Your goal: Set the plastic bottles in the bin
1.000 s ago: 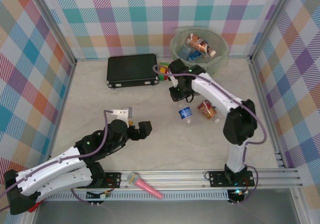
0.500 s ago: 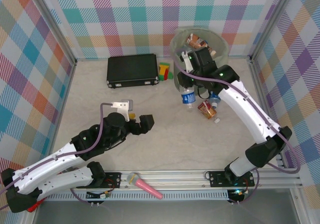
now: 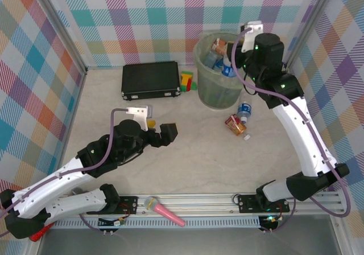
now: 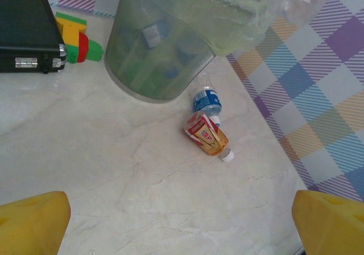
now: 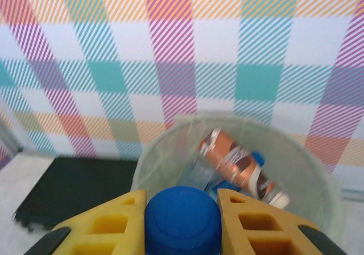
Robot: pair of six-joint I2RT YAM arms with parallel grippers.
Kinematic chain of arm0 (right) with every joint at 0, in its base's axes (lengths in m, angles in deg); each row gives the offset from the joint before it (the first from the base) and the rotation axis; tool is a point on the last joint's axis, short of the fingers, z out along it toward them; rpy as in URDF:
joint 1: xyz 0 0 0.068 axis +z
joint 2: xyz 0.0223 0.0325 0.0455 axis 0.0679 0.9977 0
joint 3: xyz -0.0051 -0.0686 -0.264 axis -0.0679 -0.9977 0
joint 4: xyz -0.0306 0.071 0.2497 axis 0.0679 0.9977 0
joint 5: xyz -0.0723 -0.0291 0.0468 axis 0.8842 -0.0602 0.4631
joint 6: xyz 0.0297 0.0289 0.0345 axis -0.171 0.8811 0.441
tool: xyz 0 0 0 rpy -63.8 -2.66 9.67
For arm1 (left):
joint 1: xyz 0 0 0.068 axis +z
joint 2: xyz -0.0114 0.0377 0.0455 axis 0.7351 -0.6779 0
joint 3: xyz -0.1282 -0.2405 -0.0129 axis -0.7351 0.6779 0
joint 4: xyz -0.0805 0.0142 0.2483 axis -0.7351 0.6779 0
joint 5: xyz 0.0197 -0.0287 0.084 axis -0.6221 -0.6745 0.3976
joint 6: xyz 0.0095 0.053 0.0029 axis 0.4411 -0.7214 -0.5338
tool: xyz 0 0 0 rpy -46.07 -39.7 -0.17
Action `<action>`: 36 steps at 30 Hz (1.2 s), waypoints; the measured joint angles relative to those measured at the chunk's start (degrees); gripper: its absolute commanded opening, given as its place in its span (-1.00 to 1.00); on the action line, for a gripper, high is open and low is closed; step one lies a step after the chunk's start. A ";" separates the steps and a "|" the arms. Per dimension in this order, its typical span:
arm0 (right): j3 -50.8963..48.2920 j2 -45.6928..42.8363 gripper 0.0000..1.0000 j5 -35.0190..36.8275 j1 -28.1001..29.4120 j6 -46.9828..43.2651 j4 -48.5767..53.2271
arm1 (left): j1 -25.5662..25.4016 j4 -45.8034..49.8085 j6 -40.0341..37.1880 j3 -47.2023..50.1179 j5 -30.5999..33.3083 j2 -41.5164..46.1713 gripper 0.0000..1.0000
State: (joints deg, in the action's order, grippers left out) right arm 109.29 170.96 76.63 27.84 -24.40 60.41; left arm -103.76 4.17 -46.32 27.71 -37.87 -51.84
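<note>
Your left pincer (image 3: 159, 131) hangs just left of the centre of the surface (image 3: 193, 164) in the overhead view. Its jaws are spread as wide as they go, there is nothing between them, and it faces the far right corner.

Moving right, the bin (image 3: 213, 93) stands at one o'clock. Several bottles already lie inside it, with a copper-brown bottle (image 5: 239, 167) on top. Your right pincer (image 5: 182, 209) is raised above the rim and clamped tight on the blue cap of the held bottle (image 4: 301, 1), whose clear body dangles over the bin's mouth. I judge that one to be only a release away from done.

Two bottles are left on the surface, just off the bin at five o'clock. They are the blue-labelled bottle (image 3: 244, 111) and, lying against it, the orange-labelled bottle (image 3: 235, 124). I can find no others, so the task looks close to finished.

The surface is pale with a faint marble pattern. A black case (image 3: 151, 79) lies at eleven o'clock, with coloured blocks (image 3: 186, 81) between it and the bin. A pink stick (image 3: 165, 211) rests at six o'clock by the metal rail (image 3: 227, 201) at the near edge. Pastel checked walls (image 3: 142, 21) close in the left, far and right sides.
</note>
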 measured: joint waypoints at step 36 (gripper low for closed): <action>-4.04 20.37 -0.57 -8.66 -15.26 -3.02 -25.03 | 0.33 1.92 -1.97 -3.69 1.51 -6.29 1.00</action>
State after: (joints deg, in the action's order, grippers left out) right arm 105.24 191.33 67.97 12.58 -27.41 35.38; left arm -103.43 6.09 -48.29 24.02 -36.36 -58.13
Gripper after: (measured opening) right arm 0.274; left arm 0.996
